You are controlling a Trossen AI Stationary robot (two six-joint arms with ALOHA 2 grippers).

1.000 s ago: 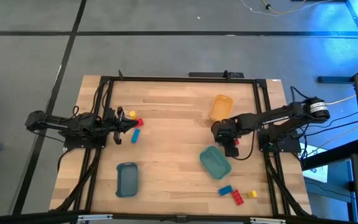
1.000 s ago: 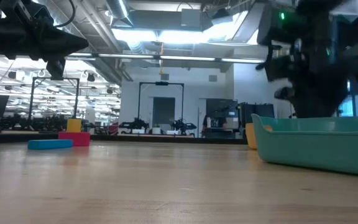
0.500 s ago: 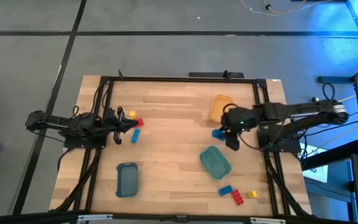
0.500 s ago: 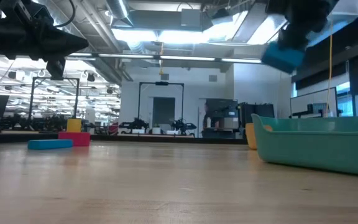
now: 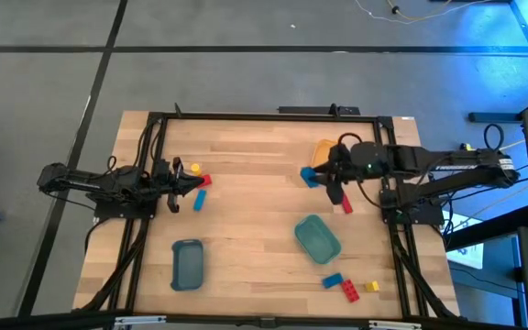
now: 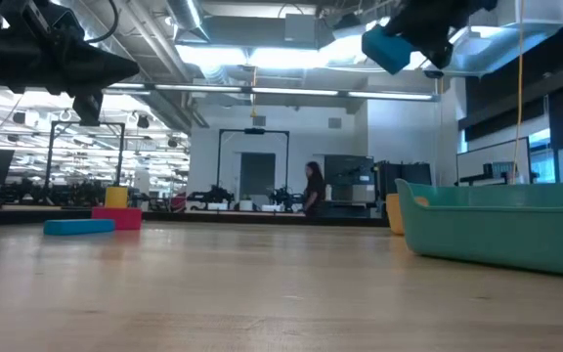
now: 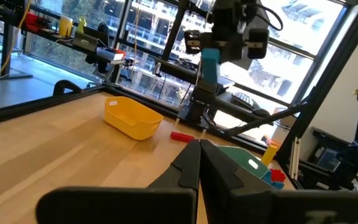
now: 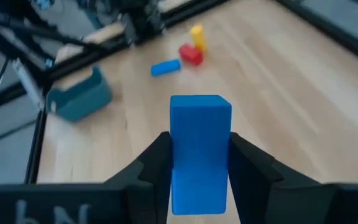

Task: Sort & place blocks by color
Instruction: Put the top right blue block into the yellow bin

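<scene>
My right gripper (image 5: 322,178) hangs above the table near the yellow tray (image 5: 326,149), shut on a blue block (image 5: 309,176), which also shows high up in the low view (image 6: 390,48). My left gripper (image 5: 187,188) waits, shut, at the table's left. Just ahead of it a yellow block (image 5: 194,169), a red block (image 5: 205,181) and a blue block (image 5: 200,199) lie on the wood. Another red block (image 5: 346,203) lies between the yellow tray and the teal tray (image 5: 317,238). Three more blocks, blue (image 5: 333,280), red (image 5: 349,291) and yellow (image 5: 371,286), lie near the near right corner. My right gripper pinches the blue block between its two fingers (image 8: 156,155), one on each long side face (image 8: 185,165). The block's free end (image 8: 200,112) sticks out past the fingertips. The fingers come from the table's right, pointing toward its left. The block is lifted clear of the table and tilted.
A slate-blue tray (image 5: 187,264) sits near the near left corner. A dark frame (image 5: 264,115) runs around the wooden table top. Bare wood lies in the table's middle (image 5: 255,211). A person (image 6: 313,186) stands far off in the room behind.
My right gripper has risen from beside the teal tray and travelled toward the far edge and the table's left, carrying the blue block with it. The block is now high above the table, left of the yellow tray.
</scene>
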